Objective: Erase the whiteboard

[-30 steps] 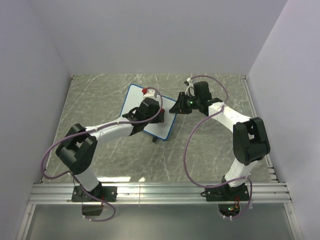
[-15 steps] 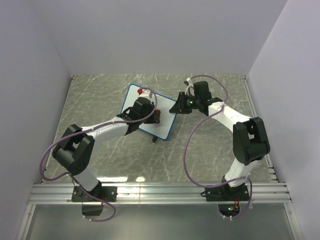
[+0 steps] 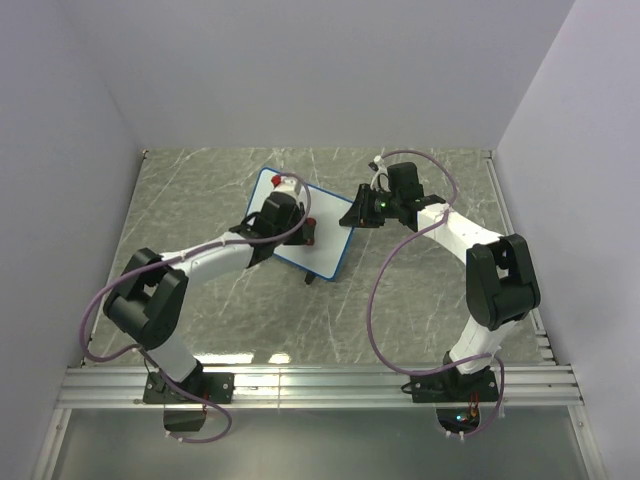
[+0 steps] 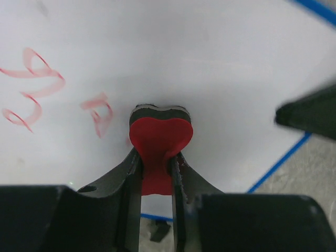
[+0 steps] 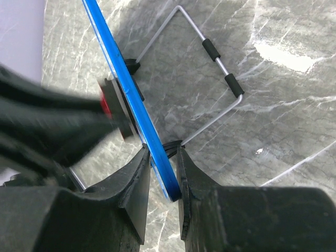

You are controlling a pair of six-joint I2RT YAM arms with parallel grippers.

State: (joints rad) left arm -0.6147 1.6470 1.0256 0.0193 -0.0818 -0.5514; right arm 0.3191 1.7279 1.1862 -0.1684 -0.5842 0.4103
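Note:
The whiteboard (image 3: 318,235), white with a thin blue frame, stands tilted at the table's middle. My left gripper (image 3: 283,192) is shut on the red bow-shaped eraser (image 4: 159,137), whose felt edge presses on the board face (image 4: 173,58). Faint red scribbles (image 4: 32,86) lie left of the eraser. My right gripper (image 3: 351,217) is shut on the board's right edge; in the right wrist view its fingers (image 5: 140,173) clamp the blue frame (image 5: 131,113). The right gripper shows as a dark blur (image 4: 310,113) in the left wrist view.
The board's wire stand (image 5: 212,94) with black sleeves rests on the grey marble table (image 3: 420,290) behind the board. Walls enclose the table on three sides. An aluminium rail (image 3: 320,385) runs along the near edge.
My left gripper has moved the eraser to the left across the board. The right arm and the board have stayed still.

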